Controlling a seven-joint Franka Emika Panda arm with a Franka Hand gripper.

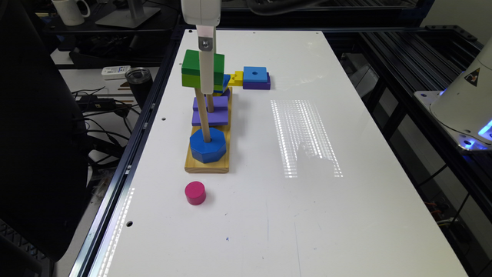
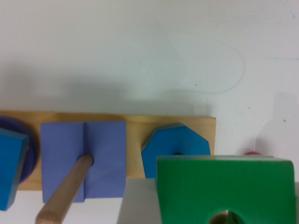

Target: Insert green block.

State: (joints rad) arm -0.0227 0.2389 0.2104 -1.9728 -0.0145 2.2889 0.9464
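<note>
A: Exterior view. End effector (image 1: 206, 82) hangs above the wooden base (image 1: 208, 166) on the white counter (image 1: 300, 215). The green block (image 1: 191, 69) sits high at the end effector, dark green half over lime half, clear of the counter, at the top of the nearest peg (image 1: 202, 119).

B: What is on the base?

A: Blue octagon (image 1: 208, 148) on the nearest peg, purple block (image 1: 215, 111) on the next peg behind it. A blue-on-purple square block (image 1: 256, 78) lies on the counter beyond the base, a yellow piece (image 1: 238, 78) just beside it. Magenta cylinder (image 1: 195, 192) stands apart, near the base's near end.

B: Wrist view?

A: Green block (image 2: 224, 186) close to the camera, its round hole partly seen at the picture's edge. Beneath it the blue octagon (image 2: 175, 144), partly covered by the block. Purple block (image 2: 84, 158) with its peg (image 2: 65, 193) rising through it; wooden base (image 2: 135, 140) under both.

B: Grip state?

A: Block is raised at the end effector, and the fingers are seen on either side of it, but I cannot tell if it is clamped
</note>
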